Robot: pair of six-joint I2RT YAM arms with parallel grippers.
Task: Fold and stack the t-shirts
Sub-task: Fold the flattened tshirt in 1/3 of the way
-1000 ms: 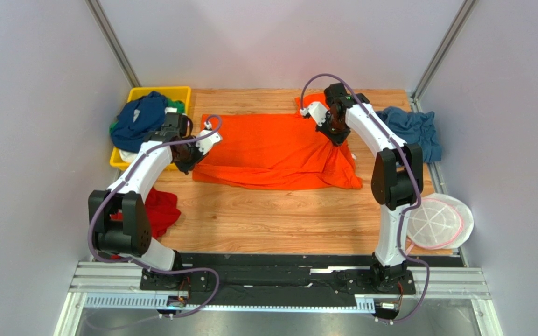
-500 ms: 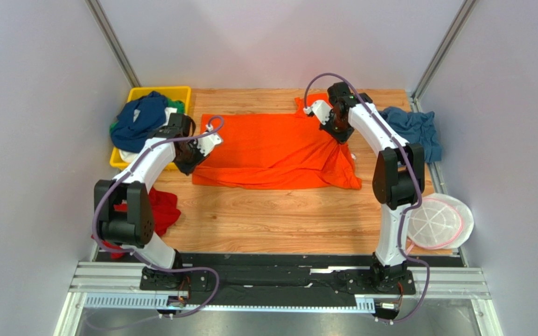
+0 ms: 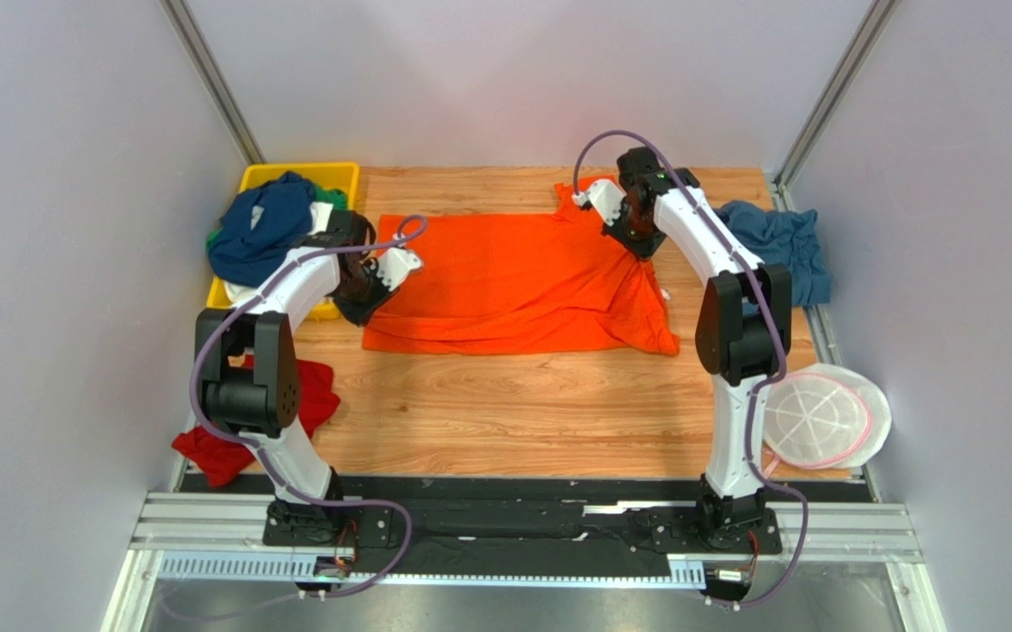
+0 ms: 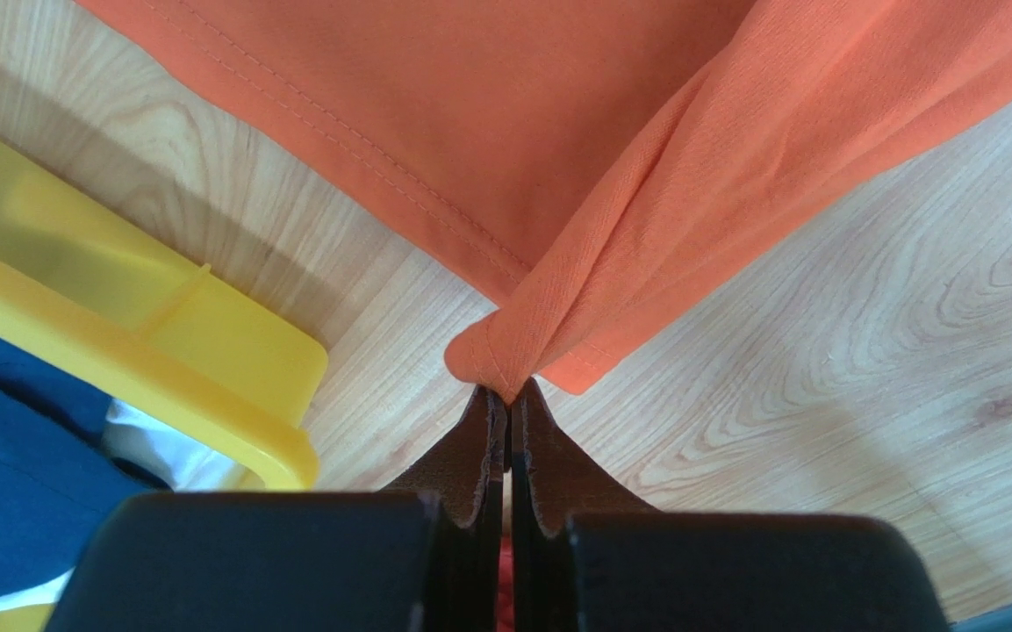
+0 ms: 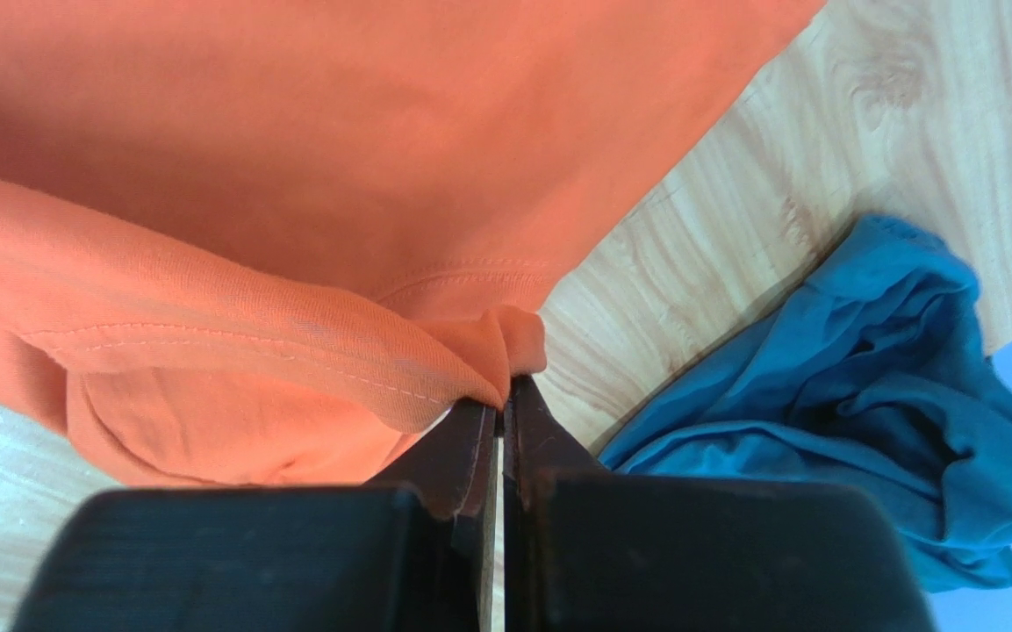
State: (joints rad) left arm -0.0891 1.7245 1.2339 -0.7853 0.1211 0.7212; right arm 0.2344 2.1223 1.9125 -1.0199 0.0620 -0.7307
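A bright orange t-shirt (image 3: 511, 283) lies spread on the wooden table (image 3: 498, 408). My left gripper (image 3: 369, 287) is shut on its left edge; the left wrist view shows the pinched cloth fold (image 4: 511, 358) at my closed fingertips. My right gripper (image 3: 635, 235) is shut on the shirt's right side near the back; the right wrist view shows the bunched orange hem (image 5: 471, 356) at my closed fingertips. A steel-blue t-shirt (image 3: 775, 244) lies crumpled at the right edge and shows in the right wrist view (image 5: 854, 395). A red t-shirt (image 3: 227, 441) lies at the left.
A yellow tray (image 3: 333, 175) at the back left holds navy, white and green shirts; its corner shows in the left wrist view (image 4: 142, 342). A round white-and-pink disc (image 3: 825, 416) lies at the front right. Grey walls close in both sides.
My left gripper has moved down, with the arm swinging in. My right gripper has shifted back, pulling the shirt's right side. The red shirt shows more.
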